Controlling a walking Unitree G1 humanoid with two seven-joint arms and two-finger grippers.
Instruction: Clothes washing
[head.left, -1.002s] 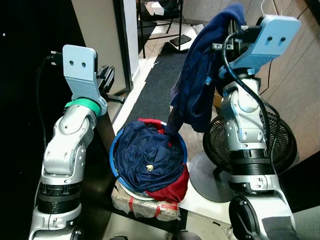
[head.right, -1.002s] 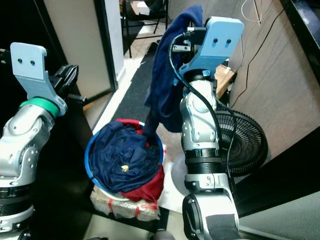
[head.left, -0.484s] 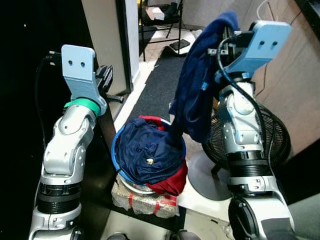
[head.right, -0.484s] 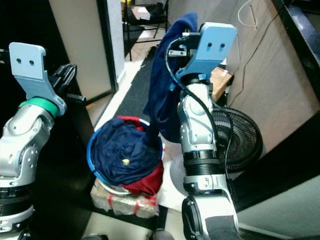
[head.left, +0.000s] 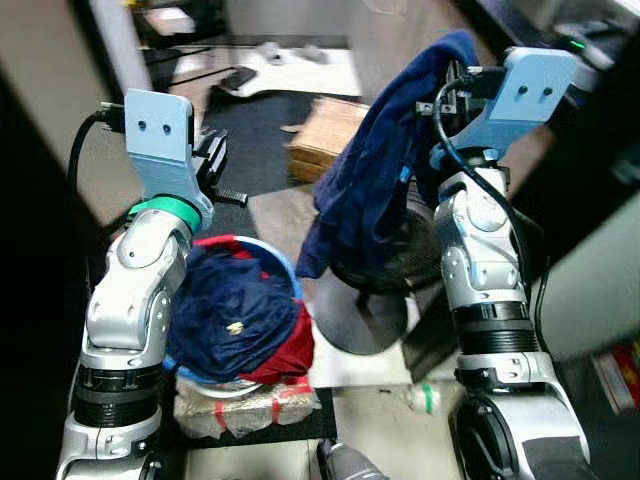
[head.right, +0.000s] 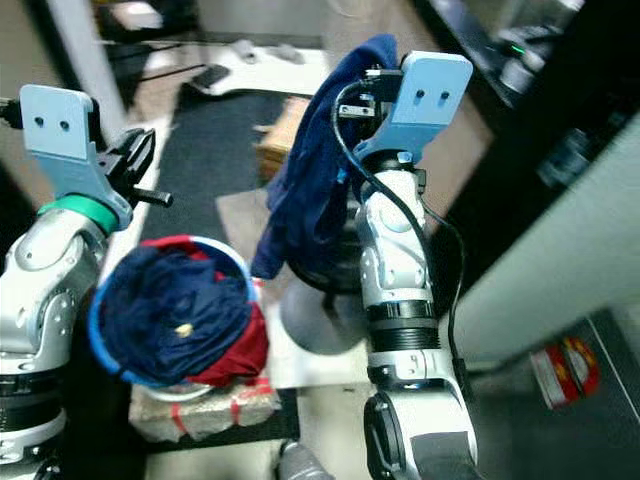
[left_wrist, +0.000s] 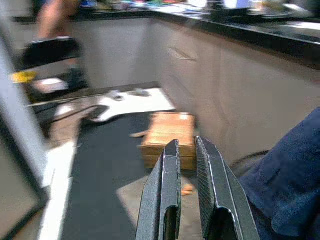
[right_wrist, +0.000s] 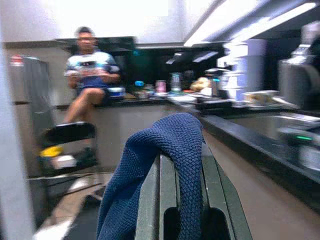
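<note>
My right gripper (right_wrist: 182, 162) is raised high and shut on a dark blue knitted garment (head.left: 375, 170), which drapes over its fingers (right_wrist: 150, 200) and hangs down in front of the right arm. The garment's lower end hangs just beside the rim of a blue basket (head.left: 286, 276) on the floor. The basket is heaped with navy clothes (head.left: 225, 310) and a red piece (head.left: 290, 350). My left gripper (left_wrist: 186, 150) is held up above the basket's left side, shut with nothing in it.
The basket rests on a wrapped block (head.left: 240, 410). A black floor fan (head.left: 385, 265) with a round base (head.left: 355, 320) stands behind the garment. A wooden box (head.left: 320, 140) lies on the dark mat beyond. A plastic bottle (head.left: 420, 398) lies near my right leg. A person (right_wrist: 90, 75) sits on a counter.
The whole view has swung, so the basket now sits further left and counters show on the right. The garment's tail, which reached into the basket's pile, now hangs beside its rim.
</note>
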